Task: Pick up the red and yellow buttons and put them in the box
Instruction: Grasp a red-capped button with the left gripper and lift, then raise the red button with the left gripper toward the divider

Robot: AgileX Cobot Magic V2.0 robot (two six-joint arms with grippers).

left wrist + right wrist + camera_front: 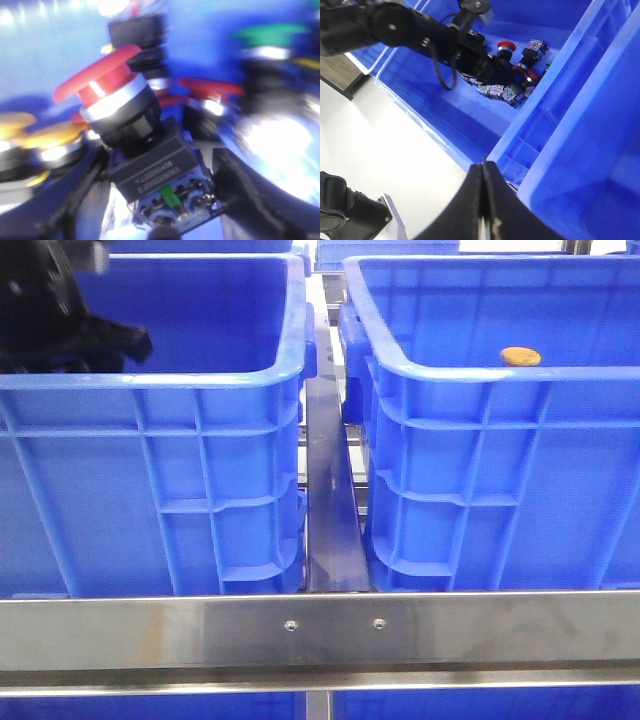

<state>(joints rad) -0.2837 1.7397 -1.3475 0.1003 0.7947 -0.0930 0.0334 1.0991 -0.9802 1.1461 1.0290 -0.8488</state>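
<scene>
Buttons crowd the red button (107, 82) held between the left gripper's (165, 200) fingers; right gripper (483, 200) closed.

Buttons crowd the red button (107, 80) on all sides, leaving the left gripper (165, 200) little room; the right crate (480, 310) lies open above.

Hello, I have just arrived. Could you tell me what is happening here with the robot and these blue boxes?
The left end effector is down inside the left blue crate, among a pile of push buttons, with its fingers closed on the body of a red mushroom-head button. The right end effector is shut and holds nothing, above the crates. A yellow-orange button cap already shows in the right blue crate.
</scene>
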